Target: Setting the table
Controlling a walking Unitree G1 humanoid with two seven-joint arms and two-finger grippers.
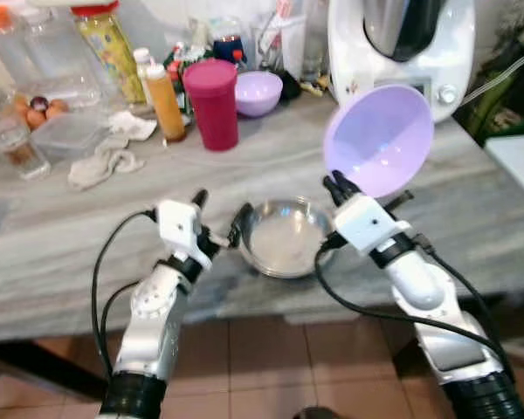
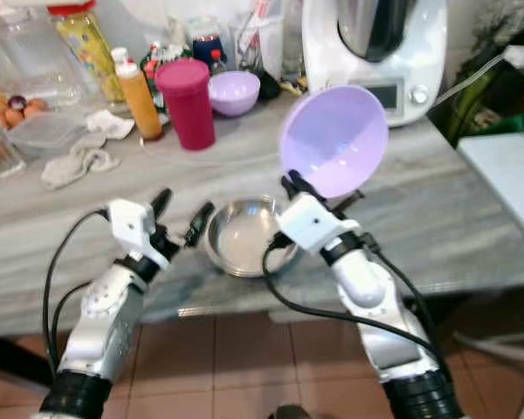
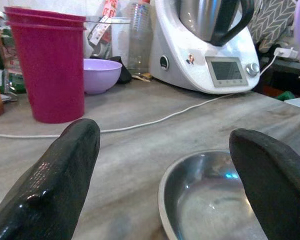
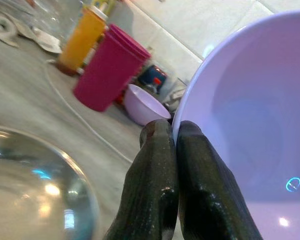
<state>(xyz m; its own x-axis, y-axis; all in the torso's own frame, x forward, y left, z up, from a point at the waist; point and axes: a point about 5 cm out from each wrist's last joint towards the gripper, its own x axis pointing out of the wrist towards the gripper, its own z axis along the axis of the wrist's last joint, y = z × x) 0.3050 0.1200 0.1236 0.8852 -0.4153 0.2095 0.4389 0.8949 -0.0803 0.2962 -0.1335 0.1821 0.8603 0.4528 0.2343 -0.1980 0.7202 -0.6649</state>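
The surface is a grey, streaked stone-look top running across the room, with reddish floor tiles showing under its near edge. Near that edge sits a steel bowl, upright. The right gripper has its jaws pinched tight on the rim of a large lilac bowl, holding it tipped on its side up above the surface, just to the right of the steel bowl, its hollow facing the robot. The left gripper hovers low at the steel bowl's left side with its jaws spread wide apart and nothing between them, one finger close by the bowl's rim. Farther back stands a magenta cup, with a small lilac bowl just to its right and an orange bottle to its left. A thin white cord trails across the surface in front of the cup. A white kitchen machine with a dark jug on top sits at the back right. At the back left are crumpled white cloths, clear plastic tubs, some eggs and a tall jar with a red lid.
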